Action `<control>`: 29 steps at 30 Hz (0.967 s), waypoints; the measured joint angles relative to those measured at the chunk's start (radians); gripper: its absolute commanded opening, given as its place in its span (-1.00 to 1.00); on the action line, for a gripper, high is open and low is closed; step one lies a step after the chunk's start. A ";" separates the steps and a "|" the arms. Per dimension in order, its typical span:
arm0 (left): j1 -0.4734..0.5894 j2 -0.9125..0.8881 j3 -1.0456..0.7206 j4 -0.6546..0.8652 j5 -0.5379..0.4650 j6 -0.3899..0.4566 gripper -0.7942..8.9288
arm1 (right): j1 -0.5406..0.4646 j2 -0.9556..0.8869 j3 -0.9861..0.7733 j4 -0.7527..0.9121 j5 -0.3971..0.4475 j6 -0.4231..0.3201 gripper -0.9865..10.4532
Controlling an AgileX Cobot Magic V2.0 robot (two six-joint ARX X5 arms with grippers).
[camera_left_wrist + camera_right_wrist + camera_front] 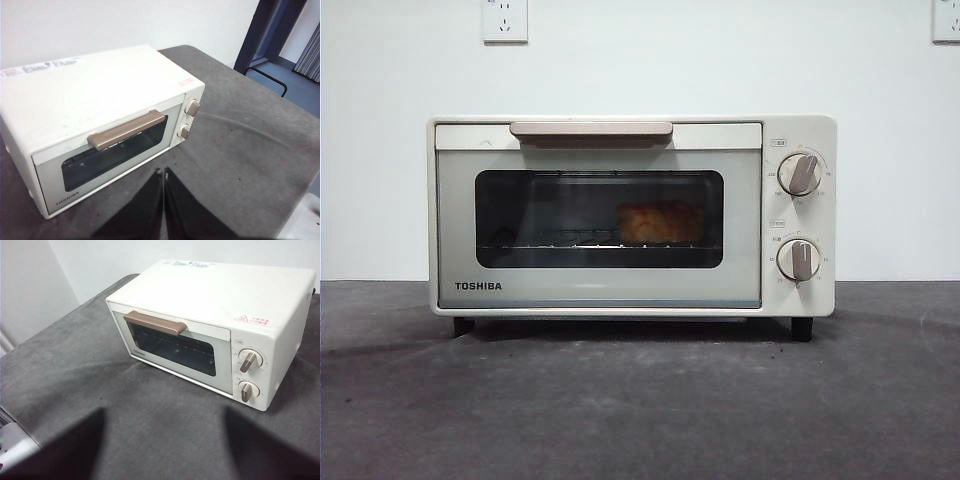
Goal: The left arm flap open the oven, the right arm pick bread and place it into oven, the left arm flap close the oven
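Note:
The cream-white TOSHIBA oven (pixel 790 215) stands on the dark table with its glass door shut and its beige handle (pixel 591 130) up at the top. Behind the window, the golden bread (pixel 660 223) lies on the rack, toward the right side. My left gripper (pixel 163 172) hovers above the table in front of the oven (pixel 100 100), jaws pressed together and holding nothing. My right gripper (pixel 162 412) hangs back from the oven (pixel 210 300) on the other side, jaws wide apart and empty. Neither arm shows in the front view.
The oven's two knobs (pixel 801 174) sit on its right panel. A grey felt mat (pixel 640 410) covers the table. Wall sockets (pixel 505 20) are on the white wall behind. A dark doorway frame (pixel 270 30) lies beyond the table edge.

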 measured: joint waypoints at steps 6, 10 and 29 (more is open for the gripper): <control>0.000 0.007 0.000 -0.002 0.000 0.004 -0.82 | 0.000 0.000 0.000 -0.005 0.023 0.000 -0.80; 0.000 0.007 0.000 -0.003 0.000 0.004 -0.82 | 0.000 0.000 0.000 -0.005 0.023 0.000 -0.80; 0.192 -0.245 -0.553 0.565 -0.003 0.008 -0.82 | 0.000 0.000 0.000 -0.004 0.023 0.000 -0.80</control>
